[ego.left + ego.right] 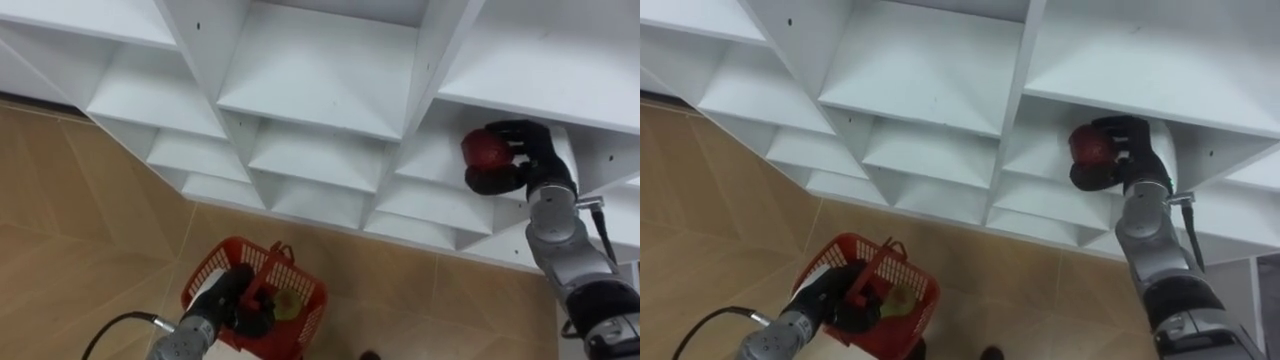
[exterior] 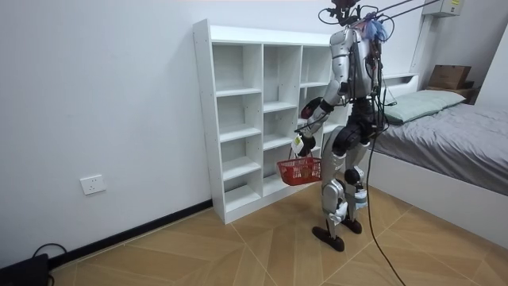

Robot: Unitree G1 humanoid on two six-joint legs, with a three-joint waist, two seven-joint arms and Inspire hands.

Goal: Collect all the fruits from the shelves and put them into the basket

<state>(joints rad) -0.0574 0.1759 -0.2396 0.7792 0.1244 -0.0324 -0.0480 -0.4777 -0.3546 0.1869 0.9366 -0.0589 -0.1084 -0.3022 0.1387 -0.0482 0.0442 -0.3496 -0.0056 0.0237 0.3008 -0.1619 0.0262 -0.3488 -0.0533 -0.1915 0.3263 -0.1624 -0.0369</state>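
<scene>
Clutching the red fruit (image 1: 486, 150) is the right hand (image 1: 541, 157).

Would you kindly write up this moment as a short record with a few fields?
Position: robot stands facing a white shelf on a wooden floor
Right hand: curled round a red fruit at the shelf
Left hand: holds a red basket by its handle
In basket: one yellow-green fruit

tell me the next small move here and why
Probably pull the right robot hand, shut on the red fruit, out of the white shelf and down toward the red basket that the left robot hand holds below.
</scene>
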